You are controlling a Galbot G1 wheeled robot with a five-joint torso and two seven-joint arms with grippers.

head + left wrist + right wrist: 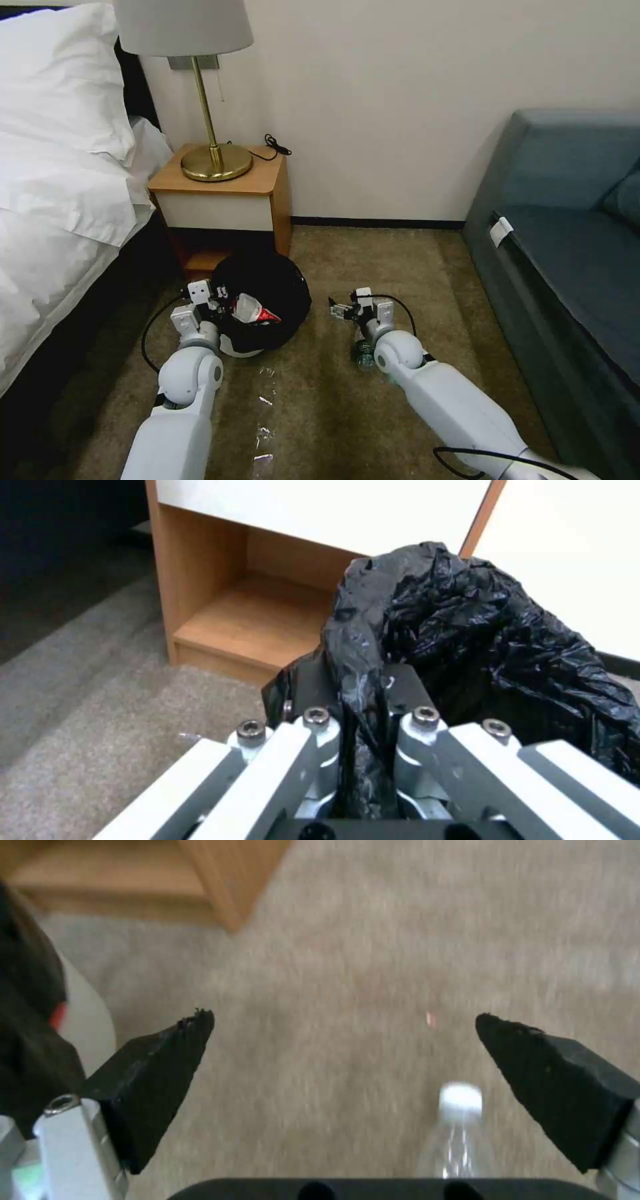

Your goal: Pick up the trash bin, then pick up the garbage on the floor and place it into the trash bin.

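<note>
Left hand: the left hand (363, 715) is seen pressed together on a fold of the black bag (480, 630) at the rim of the trash bin (261, 308), on the side nearest the bed (60, 167).
Trash bin: it is placed on the carpet (320, 413) just in front of the nightstand (223, 200); a red-and-white wrapper (257, 311) is seen lying in its mouth.
Right hand: the right hand (343, 1040) is held spread wide, low over the carpet and just beside the bin, with nothing between its fingers (157, 1075).
Bottle: a clear bottle (453, 1135) with a white cap is seen on the carpet under the right wrist, closer to the wrist than the fingertips are.
Risk, bin grip: only thin bag film appears to be pinched, not the hard rim. If the bin were lifted, the liner could be stretched or pulled off, and the bin could be tipped so that the wrapper is spilled.
Risk, bottle: the bottle is smooth and round, and it is judged likely to roll if nudged by one finger before the other. As it lies behind the fingertips, it could be missed or pushed along the carpet.
Risk, clearance: the nightstand stands close behind the bin, so a knock against its wooden side cannot be ruled out.
Other litter: shiny clear scraps (264, 427) are seen between the two arms; what they are cannot be told.
</note>
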